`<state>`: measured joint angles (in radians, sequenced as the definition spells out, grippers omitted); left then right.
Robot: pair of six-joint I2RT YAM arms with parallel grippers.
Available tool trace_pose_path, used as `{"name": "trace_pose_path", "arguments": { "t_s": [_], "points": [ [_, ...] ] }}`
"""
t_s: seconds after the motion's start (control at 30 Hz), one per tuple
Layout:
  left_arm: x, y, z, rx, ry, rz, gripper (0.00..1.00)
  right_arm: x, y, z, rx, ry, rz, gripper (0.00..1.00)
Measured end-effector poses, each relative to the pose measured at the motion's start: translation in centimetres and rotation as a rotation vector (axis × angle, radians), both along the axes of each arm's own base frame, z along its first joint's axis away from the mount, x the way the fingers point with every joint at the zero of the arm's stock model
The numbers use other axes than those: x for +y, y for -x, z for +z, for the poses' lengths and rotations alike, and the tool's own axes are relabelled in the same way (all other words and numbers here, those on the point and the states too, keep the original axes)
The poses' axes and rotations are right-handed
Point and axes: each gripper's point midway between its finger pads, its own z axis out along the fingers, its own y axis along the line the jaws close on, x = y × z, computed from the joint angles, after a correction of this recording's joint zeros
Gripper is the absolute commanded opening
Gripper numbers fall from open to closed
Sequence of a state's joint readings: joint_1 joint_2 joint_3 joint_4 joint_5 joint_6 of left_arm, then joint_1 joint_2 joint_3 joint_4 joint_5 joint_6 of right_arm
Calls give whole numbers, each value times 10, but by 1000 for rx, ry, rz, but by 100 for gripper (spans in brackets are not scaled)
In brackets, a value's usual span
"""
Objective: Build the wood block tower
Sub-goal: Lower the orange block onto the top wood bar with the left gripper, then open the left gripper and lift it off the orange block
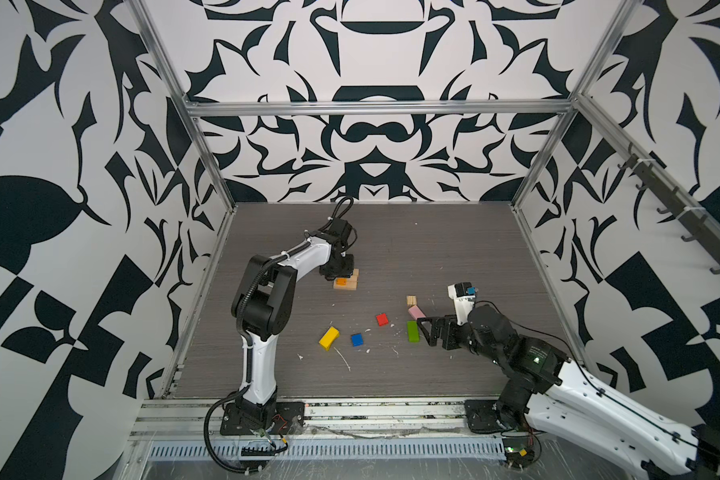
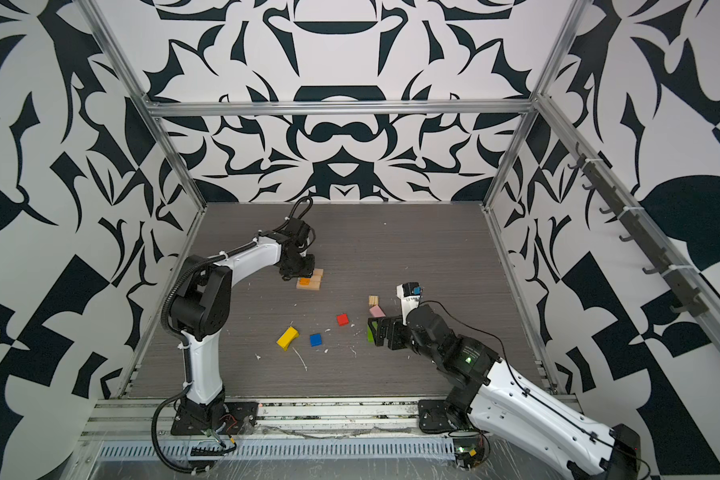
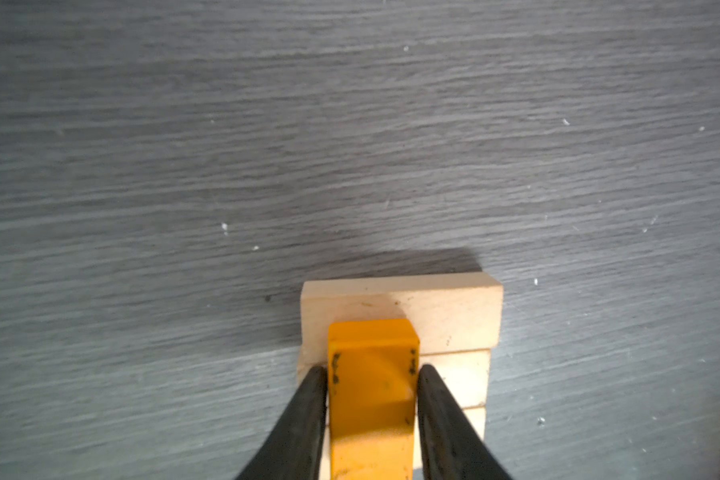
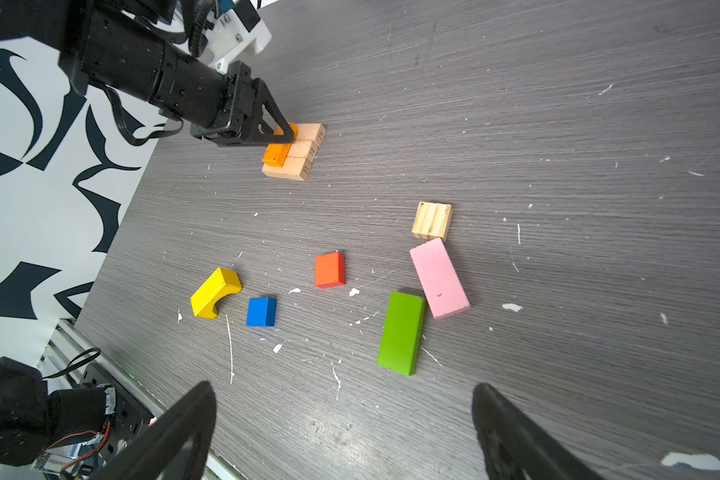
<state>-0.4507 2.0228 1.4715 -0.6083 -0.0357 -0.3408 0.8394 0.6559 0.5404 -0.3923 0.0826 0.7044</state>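
Orange block (image 3: 371,395) lies atop three tan planks (image 4: 296,166); yellow (image 4: 215,293), blue (image 4: 261,311), red (image 4: 329,270), green (image 4: 400,332), pink (image 4: 439,278), tan cube (image 4: 432,220) lie scattered.

Three tan planks (image 4: 302,149) lie side by side as one base, and one orange block (image 4: 275,156) sits on top of that base. Apart from the base lie six loose pieces, one of each kind: one tan cube (image 4: 432,220), one pink block (image 4: 439,277), one green block (image 4: 400,332), one red block (image 4: 329,270), one blue block (image 4: 261,311) and one arched yellow block (image 4: 215,293). That makes ten in all.
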Motion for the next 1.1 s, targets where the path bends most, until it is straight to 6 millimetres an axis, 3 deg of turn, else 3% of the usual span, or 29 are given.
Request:
{"name": "trace_pose_path", "arguments": {
  "t_s": [0.33, 0.67, 0.83, 1.1],
  "points": [
    [-3, 0, 1, 2, 15, -2, 52, 0, 0, 0, 0, 1, 0, 99],
    [-2, 3, 5, 6, 17, -2, 74, 2, -2, -21, 59, 66, 0, 98],
    [-2, 3, 21, -20, 29, -2, 80, 2, -2, -29, 80, 91, 0, 94],
    [-6, 3, 69, -106, 98, -3, 91, 5, -5, -49, 133, 167, 7, 81]
  ]
}}
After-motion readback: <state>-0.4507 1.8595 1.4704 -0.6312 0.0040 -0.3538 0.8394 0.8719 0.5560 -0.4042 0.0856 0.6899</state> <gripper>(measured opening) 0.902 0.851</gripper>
